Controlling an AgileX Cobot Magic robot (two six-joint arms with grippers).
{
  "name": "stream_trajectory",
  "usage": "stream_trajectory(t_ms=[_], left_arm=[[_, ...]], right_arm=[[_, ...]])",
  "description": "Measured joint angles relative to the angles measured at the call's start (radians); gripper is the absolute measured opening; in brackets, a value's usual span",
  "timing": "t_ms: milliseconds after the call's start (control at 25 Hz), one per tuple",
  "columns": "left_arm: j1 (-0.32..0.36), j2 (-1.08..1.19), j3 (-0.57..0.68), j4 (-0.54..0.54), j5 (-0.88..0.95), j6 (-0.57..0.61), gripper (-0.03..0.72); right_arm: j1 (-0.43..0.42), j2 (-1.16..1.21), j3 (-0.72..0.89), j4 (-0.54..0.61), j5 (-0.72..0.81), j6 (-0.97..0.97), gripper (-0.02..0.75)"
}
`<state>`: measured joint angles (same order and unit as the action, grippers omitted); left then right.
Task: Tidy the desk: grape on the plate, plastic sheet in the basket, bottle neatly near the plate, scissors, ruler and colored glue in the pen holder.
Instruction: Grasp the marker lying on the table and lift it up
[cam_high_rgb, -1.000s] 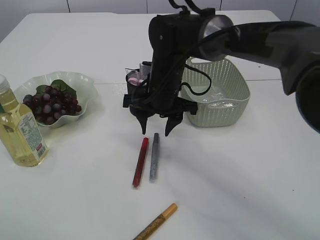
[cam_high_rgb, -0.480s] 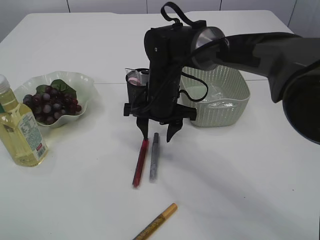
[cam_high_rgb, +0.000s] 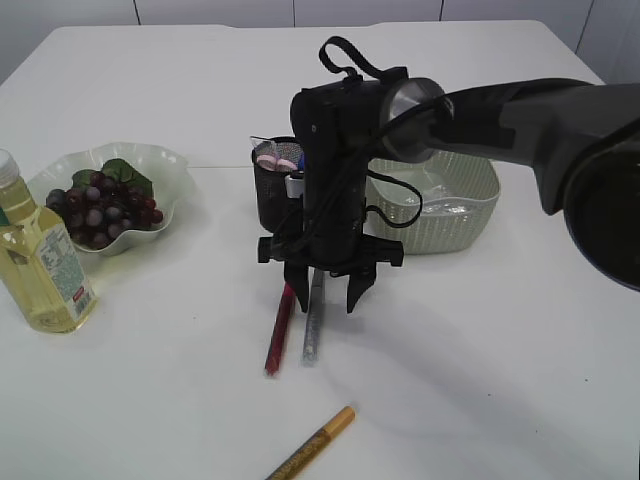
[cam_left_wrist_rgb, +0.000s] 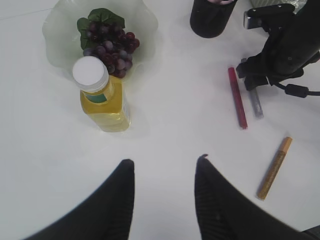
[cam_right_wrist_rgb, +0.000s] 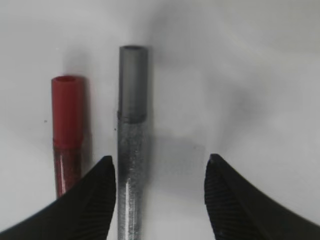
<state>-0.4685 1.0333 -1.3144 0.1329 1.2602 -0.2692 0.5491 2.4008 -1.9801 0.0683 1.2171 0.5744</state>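
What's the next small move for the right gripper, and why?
Probably lower a little more, then close. The right gripper is open, with the silver glue pen just inside one finger and the red glue pen outside it. Shifting slightly toward the silver pen first may center it.

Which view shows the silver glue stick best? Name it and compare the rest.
The right wrist view: the silver glue stick is seen up close between the open right end effector fingers. The exterior view shows it partly hidden behind that end effector; the left wrist view shows it small and partly covered.
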Motion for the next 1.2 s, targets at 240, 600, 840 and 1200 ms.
stream_trajectory(t_ms=[240,600,840,1200], left_arm=[[0.0,0.0,0.0,0.002,0.0,0.002,0.297],[0.0,0.0,0.0,0.002,0.0,0.002,0.297],[0.0,0.0,0.0,0.004,0.0,0.002,0.297],[0.0,0.0,0.0,0.005,0.0,0.002,0.297]], right_arm=[[0.001,0.006,0.0,0.015,0.0,0.0,0.417],[0.001,0.024,0.002,0.039,0.0,0.0,0.417],[0.001,0.024,0.002,0.037,0.0,0.001,0.417],[0.001,0.024,0.002,0.035,0.0,-0.001,0.203]])
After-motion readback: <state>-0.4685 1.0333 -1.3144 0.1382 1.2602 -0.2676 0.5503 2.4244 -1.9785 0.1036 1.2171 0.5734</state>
